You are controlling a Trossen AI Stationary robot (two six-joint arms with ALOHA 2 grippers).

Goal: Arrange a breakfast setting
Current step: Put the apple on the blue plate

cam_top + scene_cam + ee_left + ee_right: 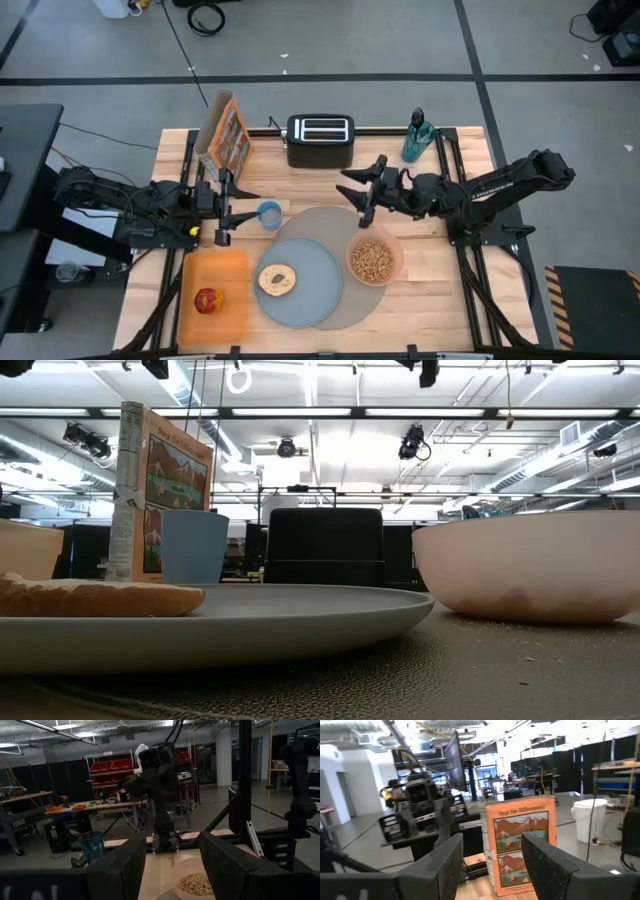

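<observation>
Nearest you: one plate [300,622] with one bagel [95,598], one cereal bowl [530,565]. Left end effector [227,207] and right end effector [360,190] both hover spread, empty.

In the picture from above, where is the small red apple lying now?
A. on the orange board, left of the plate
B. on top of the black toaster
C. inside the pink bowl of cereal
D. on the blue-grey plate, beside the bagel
A: the apple lies on the orange board, while the plate to its right carries only the bagel.
</observation>
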